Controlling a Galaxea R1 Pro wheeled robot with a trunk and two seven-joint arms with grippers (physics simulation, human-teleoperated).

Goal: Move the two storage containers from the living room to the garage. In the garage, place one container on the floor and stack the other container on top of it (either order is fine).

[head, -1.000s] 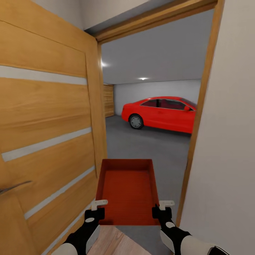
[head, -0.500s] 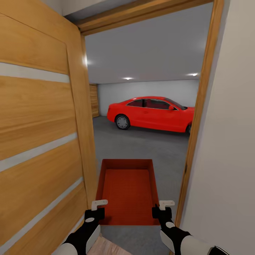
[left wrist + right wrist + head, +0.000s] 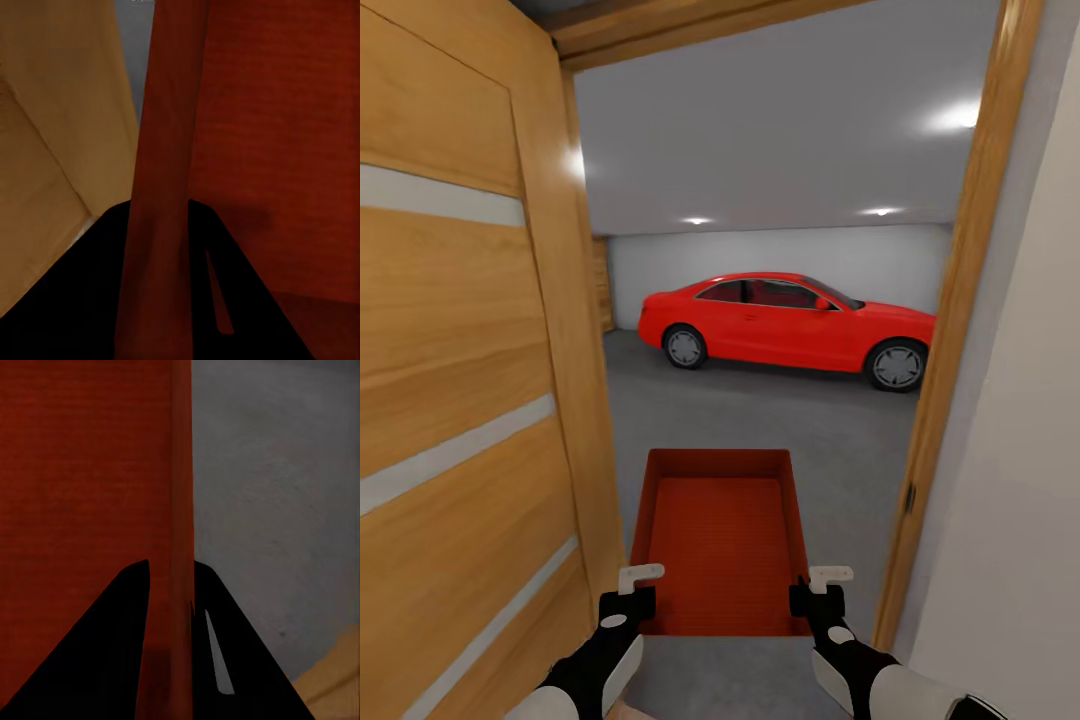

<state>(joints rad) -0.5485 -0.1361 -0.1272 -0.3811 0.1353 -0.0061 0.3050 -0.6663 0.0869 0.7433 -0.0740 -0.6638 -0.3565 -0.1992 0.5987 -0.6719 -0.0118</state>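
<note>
We carry one orange-red rectangular lidless storage container (image 3: 717, 540) with thin straight walls and a finely ribbed bottom, held level in front of us at about 6 o'clock in the head view, above the dark grey speckled concrete floor (image 3: 790, 420) at the doorway threshold. Our left gripper (image 3: 632, 590) pinches the container's left wall near its close corner; in the left wrist view the dark jaws stand on either side of that red wall (image 3: 161, 225), clenched on it. Our right gripper (image 3: 822, 590) grips the right wall the same way, and the right wrist view shows its jaws clamped across the thin wall (image 3: 184, 510), with grey concrete beyond.

At 9 o'clock, just beside the container, stands the open orange-wood door with pale stripes (image 3: 460, 400). At 3 o'clock runs the wooden door frame (image 3: 960, 330) and a plain pale wall (image 3: 1020, 500). Straight ahead at 12 o'clock, well apart from us, a glossy red car (image 3: 785, 320) is parked side-on in the garage, before a pale grey back wall (image 3: 780, 250) under ceiling spotlights (image 3: 880, 212).
</note>
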